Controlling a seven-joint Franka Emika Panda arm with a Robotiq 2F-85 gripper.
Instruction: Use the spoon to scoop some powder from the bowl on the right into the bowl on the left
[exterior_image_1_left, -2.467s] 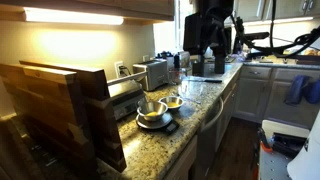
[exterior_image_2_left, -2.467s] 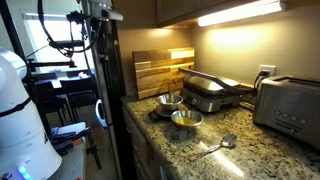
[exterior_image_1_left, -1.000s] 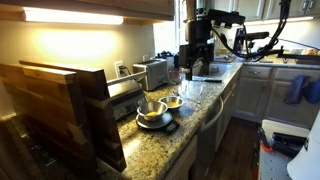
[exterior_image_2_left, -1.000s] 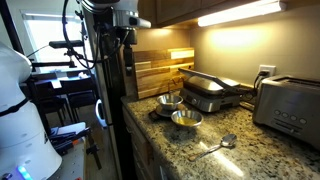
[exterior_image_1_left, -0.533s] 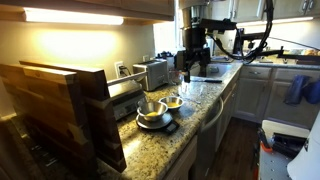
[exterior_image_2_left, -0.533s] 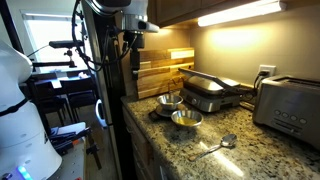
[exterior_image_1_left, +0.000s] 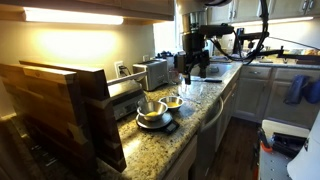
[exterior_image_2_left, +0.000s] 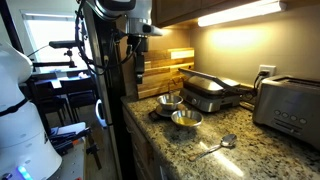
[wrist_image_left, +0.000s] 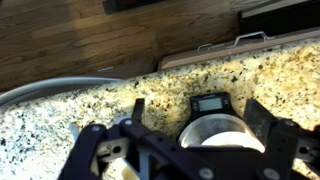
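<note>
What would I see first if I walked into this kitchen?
Probably the robot's big black hand, hanging open above the speckled stone counter. Next come two shiny metal bowls side by side on that counter, one on a small scale. A spoon lies beside them, untouched.

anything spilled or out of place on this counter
Nothing stands out. The near bowl and far bowl sit upright, and the spoon lies flat on the counter, apart from them. No spilled powder shows, though the speckled granite could hide some.
</note>
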